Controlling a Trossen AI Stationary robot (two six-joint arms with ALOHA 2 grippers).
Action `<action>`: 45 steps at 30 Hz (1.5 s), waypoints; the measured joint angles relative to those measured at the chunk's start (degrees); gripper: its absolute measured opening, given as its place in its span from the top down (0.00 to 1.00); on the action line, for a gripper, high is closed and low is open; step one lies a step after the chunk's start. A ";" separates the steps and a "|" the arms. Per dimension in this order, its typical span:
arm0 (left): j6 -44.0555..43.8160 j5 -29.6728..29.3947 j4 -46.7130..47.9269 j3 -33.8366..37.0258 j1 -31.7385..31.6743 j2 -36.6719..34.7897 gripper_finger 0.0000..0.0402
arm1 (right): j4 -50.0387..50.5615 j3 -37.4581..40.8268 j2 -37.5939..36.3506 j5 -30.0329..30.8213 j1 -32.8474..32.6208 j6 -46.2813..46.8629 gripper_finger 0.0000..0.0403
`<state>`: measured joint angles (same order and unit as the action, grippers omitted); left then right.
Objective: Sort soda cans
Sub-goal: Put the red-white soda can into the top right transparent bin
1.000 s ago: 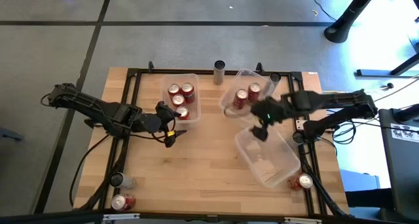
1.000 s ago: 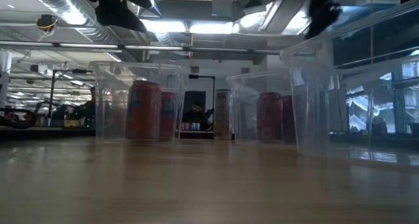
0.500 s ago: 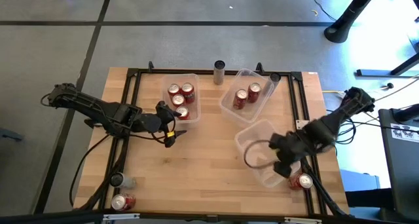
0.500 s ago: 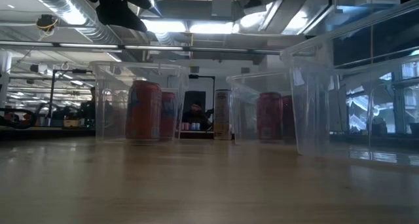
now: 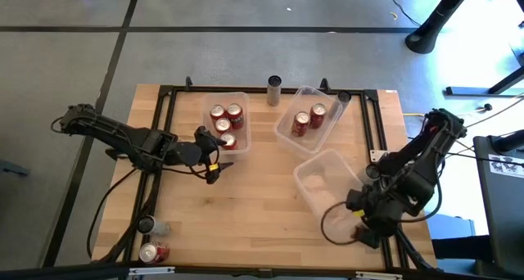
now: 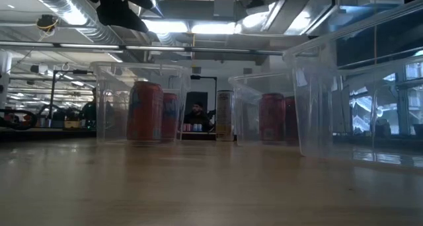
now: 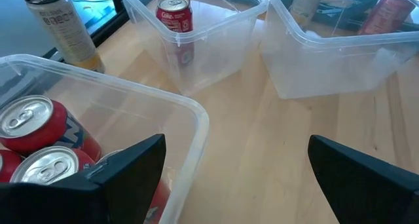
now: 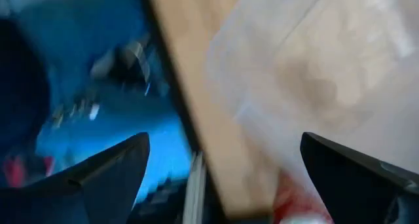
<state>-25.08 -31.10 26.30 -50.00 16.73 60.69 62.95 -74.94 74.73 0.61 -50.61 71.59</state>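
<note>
Across the middle, a wooden table (image 5: 254,214) edged with a black frame (image 5: 168,116). Reaching in from the left side, the left arm (image 5: 123,141); folded over the near right corner, the right arm (image 5: 413,165). On the boards, three clear bins: the left bin (image 5: 206,108) at the far side left of centre, the middle bin (image 5: 283,133) just right of it and set askew, the empty bin (image 5: 315,169) nearer and further right. Hovering just beside the near edge of the left bin, the left gripper (image 5: 211,161), fingers (image 7: 124,171) spread wide and holding nothing. Well above the near right edge, beside the empty bin's near corner, the right gripper (image 5: 364,227), fingers (image 8: 111,171) likewise spread wide and holding nothing, with a blurred patch of red (image 8: 298,201) just beyond them. Upright in the left bin, four red cans (image 5: 228,141); upright in the middle bin, two red cans (image 5: 300,123). Alone at the far edge between the two bins, outside both, a tall can (image 5: 274,90). Well apart from the rest at the near left corner, by the frame, a grey can (image 5: 147,225) and a red corner can (image 5: 150,252). Far off in the room behind the table, small in the low view, a person (image 6: 197,113).
</note>
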 joint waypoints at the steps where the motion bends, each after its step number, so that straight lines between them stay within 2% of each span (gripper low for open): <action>1: 0.00 -0.45 -0.03 0.00 0.00 0.00 0.10 | -0.33 -0.02 0.11 -2.64 -0.09 -0.73 0.03; 3: -0.01 -1.28 0.02 0.00 0.00 0.00 0.10 | 0.42 0.00 0.11 -7.96 -0.17 -1.96 0.03; 5: -0.01 -1.75 -0.05 0.00 -0.02 0.00 0.10 | 2.17 -0.01 0.00 -10.09 -0.92 0.11 0.03; 9: -0.03 -1.96 -0.04 0.00 -0.02 0.00 0.10 | 5.96 0.00 -0.31 -7.86 -5.97 4.74 0.03; 13: -0.66 -2.01 -0.02 0.00 -0.02 0.04 0.10 | 9.52 1.94 -0.10 -8.32 -11.48 9.55 0.03; 15: -0.59 -2.01 -0.04 0.00 -0.02 0.17 0.10 | 10.87 2.76 -0.10 -7.79 -13.30 12.60 0.03; 19: -0.57 -2.01 -0.04 0.00 -0.02 0.20 0.10 | 12.41 4.30 -0.10 -2.90 -16.25 18.27 0.03; 22: -0.55 -2.02 -0.01 0.00 -0.02 0.20 0.10 | 11.89 6.10 -0.10 -2.54 -17.87 19.17 0.03; 29: -0.46 -2.01 0.00 0.00 -0.02 0.20 0.10 | 11.44 10.69 -0.06 -2.68 -18.06 20.37 0.03; 35: -0.55 -2.01 -0.02 0.00 -0.02 0.20 0.10 | 3.48 13.86 -0.08 -3.19 -18.08 18.22 0.03; 45: -0.73 -2.01 -0.02 0.00 -0.01 0.22 0.10 | -0.21 18.05 -0.06 -4.19 -18.06 19.69 0.03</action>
<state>-25.81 -33.10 26.28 -50.00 16.72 60.90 62.73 -56.88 74.67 -3.58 -68.66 91.29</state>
